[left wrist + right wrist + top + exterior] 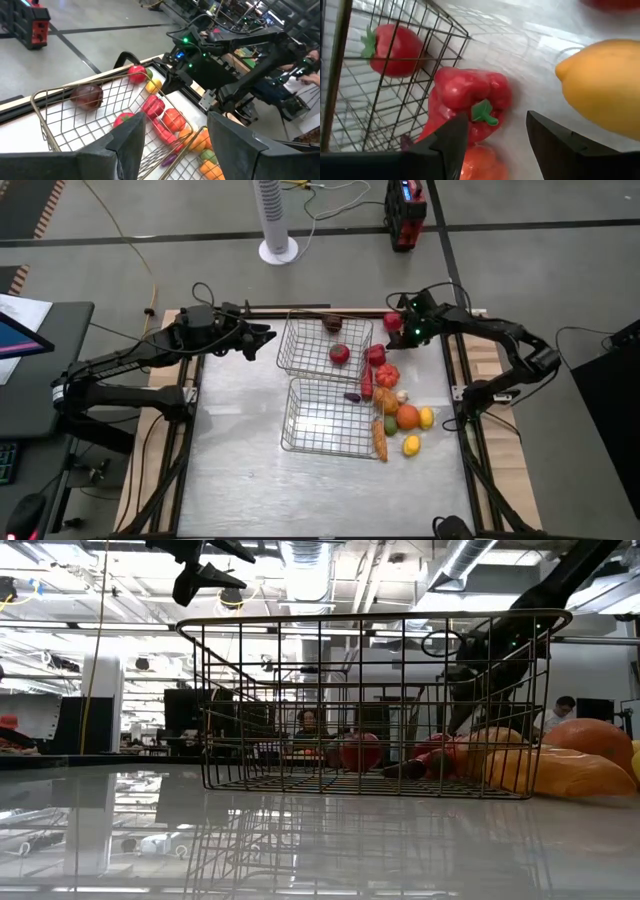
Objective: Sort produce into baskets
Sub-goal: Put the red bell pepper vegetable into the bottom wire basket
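Two wire baskets lie mid-table, the far basket [325, 345] and the near basket [322, 418]. The far one holds a dark purple fruit [333, 323] and a red one [340, 353]. More produce lies on the table to their right: a red pepper [376, 355], a tomato [388, 375], an orange [407, 417], a carrot [380, 440], lemons [411, 445] and a red apple [393, 322]. My right gripper [408, 336] is open and empty, over the far end of this pile; its wrist view shows the pepper [470, 100] and a lemon [605, 85] ahead of it. My left gripper [266, 336] is open and empty, raised left of the far basket.
A wooden rail [300, 310] runs along the table's far edge behind the far basket. Bare tabletop [240, 440] lies left of and in front of the baskets. A person sits in the room beyond the table [308, 725].
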Robot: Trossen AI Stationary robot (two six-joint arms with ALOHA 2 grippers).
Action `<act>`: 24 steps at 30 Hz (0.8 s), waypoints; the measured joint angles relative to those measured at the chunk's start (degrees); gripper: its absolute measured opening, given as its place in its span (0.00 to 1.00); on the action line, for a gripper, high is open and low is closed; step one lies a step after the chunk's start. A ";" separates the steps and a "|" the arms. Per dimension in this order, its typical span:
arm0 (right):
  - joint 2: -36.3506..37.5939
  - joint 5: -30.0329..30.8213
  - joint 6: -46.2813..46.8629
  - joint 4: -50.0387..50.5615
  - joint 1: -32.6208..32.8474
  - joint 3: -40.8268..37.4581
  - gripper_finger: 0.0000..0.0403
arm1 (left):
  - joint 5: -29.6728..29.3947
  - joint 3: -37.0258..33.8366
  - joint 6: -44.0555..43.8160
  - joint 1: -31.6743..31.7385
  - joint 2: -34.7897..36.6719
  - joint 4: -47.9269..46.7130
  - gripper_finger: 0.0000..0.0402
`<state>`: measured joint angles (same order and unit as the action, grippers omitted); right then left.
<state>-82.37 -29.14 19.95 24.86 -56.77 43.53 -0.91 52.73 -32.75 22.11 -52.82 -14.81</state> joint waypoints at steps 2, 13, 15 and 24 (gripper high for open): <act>0.00 -0.08 1.49 0.13 0.04 -0.02 0.55 | 0.01 0.00 0.00 0.00 0.00 0.02 0.50; -1.03 -0.66 6.95 0.49 0.52 -0.07 0.44 | -0.63 0.00 0.29 0.00 0.00 0.01 0.50; -1.28 -0.68 7.35 0.06 0.52 -0.07 0.42 | -0.63 0.00 0.33 0.00 0.00 -0.02 0.50; -1.31 -0.75 8.13 -0.53 0.50 -0.05 0.37 | -0.63 0.00 0.36 0.01 0.00 -0.27 0.50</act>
<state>-83.68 -29.89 28.08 24.34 -56.27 43.47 -1.54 52.73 -32.39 22.12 -52.82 -15.08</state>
